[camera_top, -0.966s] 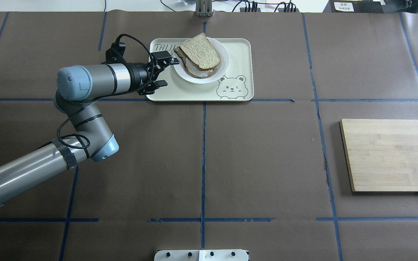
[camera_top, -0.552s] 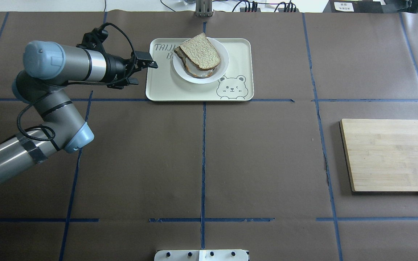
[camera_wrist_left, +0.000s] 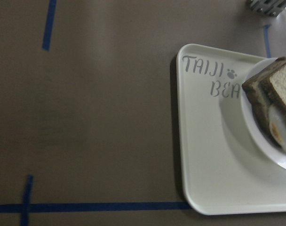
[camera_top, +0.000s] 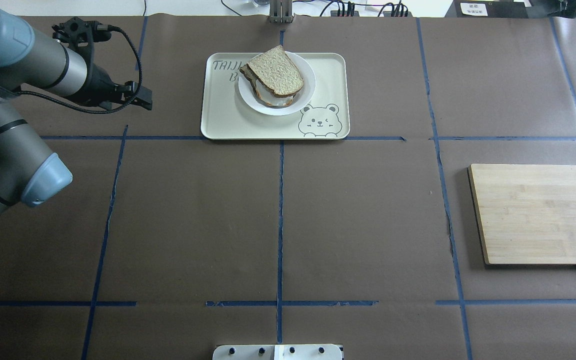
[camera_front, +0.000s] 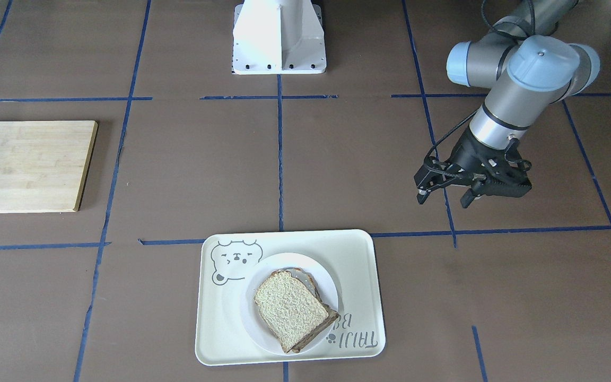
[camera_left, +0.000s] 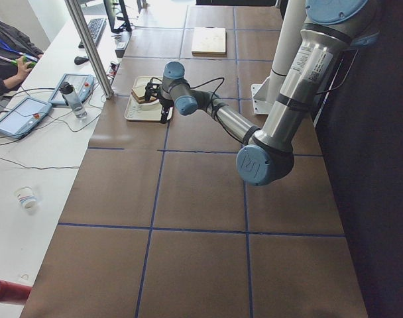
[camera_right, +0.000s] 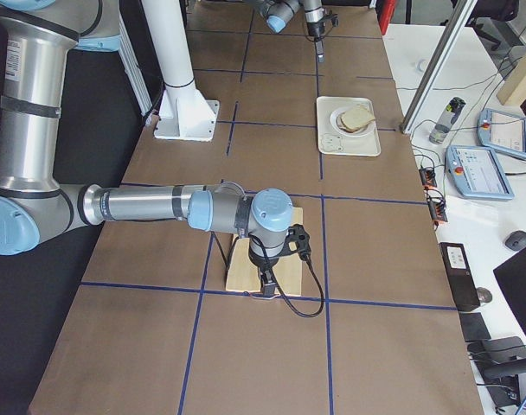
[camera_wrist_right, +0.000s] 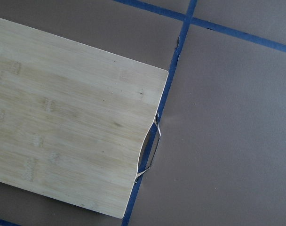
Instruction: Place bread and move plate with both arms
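The bread (camera_top: 276, 70) lies on top of a second slice with a fried egg on the white plate (camera_top: 309, 85), which stands on the cream bear tray (camera_top: 223, 120). The front view shows the bread (camera_front: 289, 307) and plate (camera_front: 248, 318) too. My left gripper (camera_top: 143, 102) is open and empty, hanging over bare table well left of the tray; in the front view (camera_front: 443, 200) its fingers stand apart. The left wrist view shows the tray corner (camera_wrist_left: 209, 155) and bread edge (camera_wrist_left: 282, 77). My right gripper (camera_right: 267, 290) shows only in the exterior right view, over the wooden board; it is empty, but I cannot tell whether it is open.
A bamboo cutting board (camera_top: 538, 215) with a metal handle (camera_wrist_right: 150, 150) lies at the table's right side. Blue tape lines cross the brown table cover. The white pedestal base (camera_front: 279, 37) stands at the robot's side of the table.
My left gripper has drawn back from the plate's left rim, off the tray and leftward over the table. The bread, plate and tray have not moved.
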